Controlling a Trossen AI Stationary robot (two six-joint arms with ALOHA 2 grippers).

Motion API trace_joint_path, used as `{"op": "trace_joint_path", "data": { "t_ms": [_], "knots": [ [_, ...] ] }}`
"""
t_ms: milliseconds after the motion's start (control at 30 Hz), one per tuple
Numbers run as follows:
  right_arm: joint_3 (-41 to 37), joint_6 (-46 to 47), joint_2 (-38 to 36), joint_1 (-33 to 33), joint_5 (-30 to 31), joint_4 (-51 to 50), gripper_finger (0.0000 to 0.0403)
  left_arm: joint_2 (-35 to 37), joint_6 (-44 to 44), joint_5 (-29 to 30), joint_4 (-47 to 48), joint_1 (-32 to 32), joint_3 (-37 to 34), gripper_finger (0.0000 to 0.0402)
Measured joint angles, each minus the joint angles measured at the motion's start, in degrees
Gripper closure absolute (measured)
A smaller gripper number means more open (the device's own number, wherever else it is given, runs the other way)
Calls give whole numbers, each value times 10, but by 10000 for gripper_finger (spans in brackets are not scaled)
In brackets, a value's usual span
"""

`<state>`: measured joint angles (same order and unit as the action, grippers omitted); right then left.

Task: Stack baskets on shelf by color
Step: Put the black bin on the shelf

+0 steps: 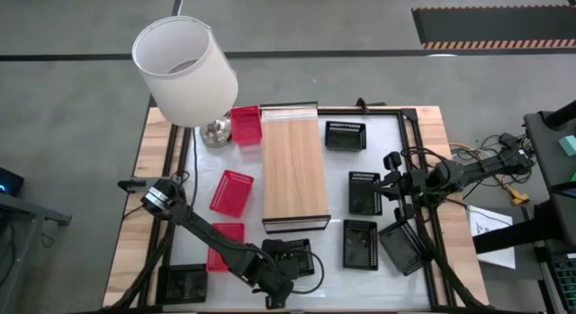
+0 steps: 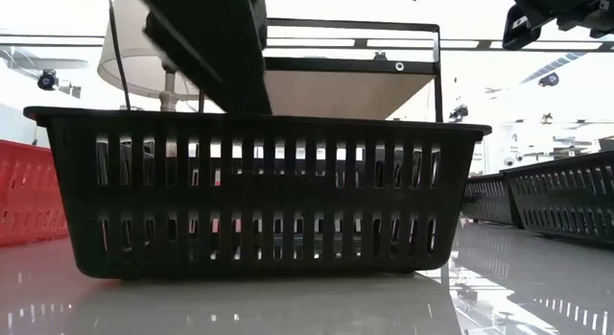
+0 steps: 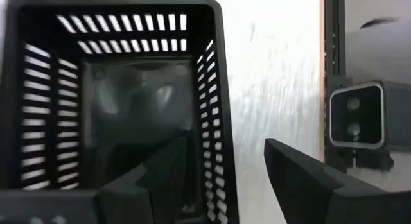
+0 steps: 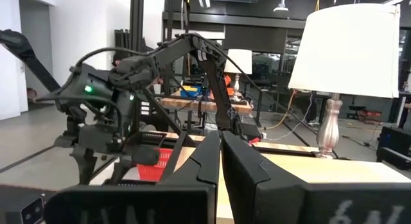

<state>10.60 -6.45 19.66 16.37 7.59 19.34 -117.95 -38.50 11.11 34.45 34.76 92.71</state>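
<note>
left gripper (image 1: 286, 280) low at the table's 6 o'clock edge, jaws spread wide astride 1 side wall of a black basket (image 1: 290, 257), 1 finger (image 3: 160, 169) inside the basket, the other outside over the white tabletop (image 1: 337, 170); wall not squeezed, nothing gripped. same black basket flat on the tabletop just at 6 o'clock of the shelf (image 1: 293, 170), filling the low view. shelf long and light-wood at table centre, top bare. right gripper (image 1: 392, 161) held above the table at 3 o'clock of the shelf, fingers (image 4: 257, 172) pressed together, empty. 4 more black baskets on the 3 o'clock half: 1 (image 1: 346, 134) toward 1 o'clock of the shelf, 1 (image 1: 364, 193) just beside the right gripper, 1 (image 1: 359, 245) toward 5 o'clock, and 1 (image 1: 402, 246) tilted at the 4 o'clock frame rail. another black basket (image 1: 186, 282) at the 7 o'clock corner. 3 red baskets on the 9 o'clock side: 1 (image 1: 245, 124) at 11 o'clock touching the lamp base, 1 (image 1: 231, 192) at 9 o'clock, 1 (image 1: 225, 245) toward 7 o'clock. white-shaded lamp (image 1: 184, 71) at the 11 o'clock corner.
</note>
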Motion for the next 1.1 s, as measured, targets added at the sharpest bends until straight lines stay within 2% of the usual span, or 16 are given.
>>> {"op": "trace_joint_path", "data": {
  "t_ms": [167, 333, 600, 833, 1100],
  "knots": [
    [0, 5, 0, 0, 0, -2, 394, -1, -18, -2, -71, 0, -40, 236],
    [0, 5, 0, 0, 0, -7, 394, -1, -32, -3, -71, 0, -49, 278],
    [0, 5, 0, 0, 0, -7, 394, -1, -31, -5, -66, 1, -49, 388],
    [0, 5, 0, 0, 0, -10, 394, -1, -31, -8, -56, 2, -24, 399],
    [0, 5, 0, 0, 0, -12, 394, 34, -23, -51, -20, 4, 44, 401]
  ]
}}
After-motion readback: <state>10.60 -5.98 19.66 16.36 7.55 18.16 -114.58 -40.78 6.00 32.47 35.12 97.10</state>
